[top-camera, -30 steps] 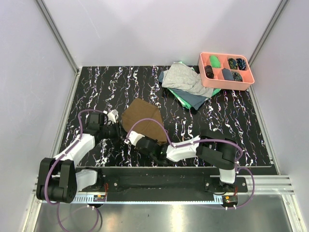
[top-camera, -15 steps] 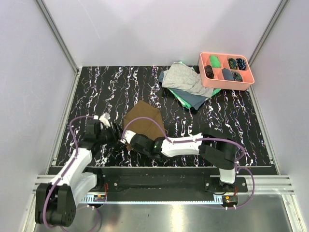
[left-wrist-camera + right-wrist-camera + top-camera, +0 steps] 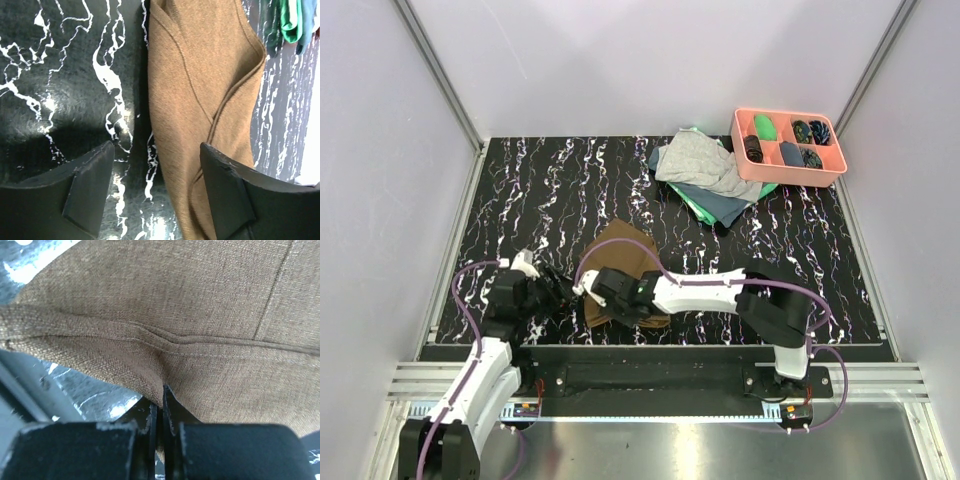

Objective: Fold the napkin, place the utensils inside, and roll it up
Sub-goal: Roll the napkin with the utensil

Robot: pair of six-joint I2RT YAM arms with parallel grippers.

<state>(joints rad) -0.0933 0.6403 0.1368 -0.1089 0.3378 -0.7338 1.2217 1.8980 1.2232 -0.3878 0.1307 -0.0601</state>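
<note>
The brown napkin (image 3: 616,232) lies near the table's front, partly folded with a hemmed flap over it. My right gripper (image 3: 588,286) is shut on a pinched fold at the napkin's left near edge; in the right wrist view the cloth (image 3: 180,305) is clamped between the closed fingertips (image 3: 162,396). My left gripper (image 3: 563,289) is open just left of it. In the left wrist view its fingers (image 3: 90,190) straddle the napkin's edge (image 3: 200,100) without gripping. The fork, spoon and orange-handled piece are out of view.
A pile of grey cloth (image 3: 705,165) over green cloth (image 3: 705,206) lies at the back right. A pink compartment tray (image 3: 767,165) with small dark items stands beside it. Walls close in the table on three sides.
The right gripper has pulled the napkin toward the near edge. The left gripper has shifted slightly left beside it.
</note>
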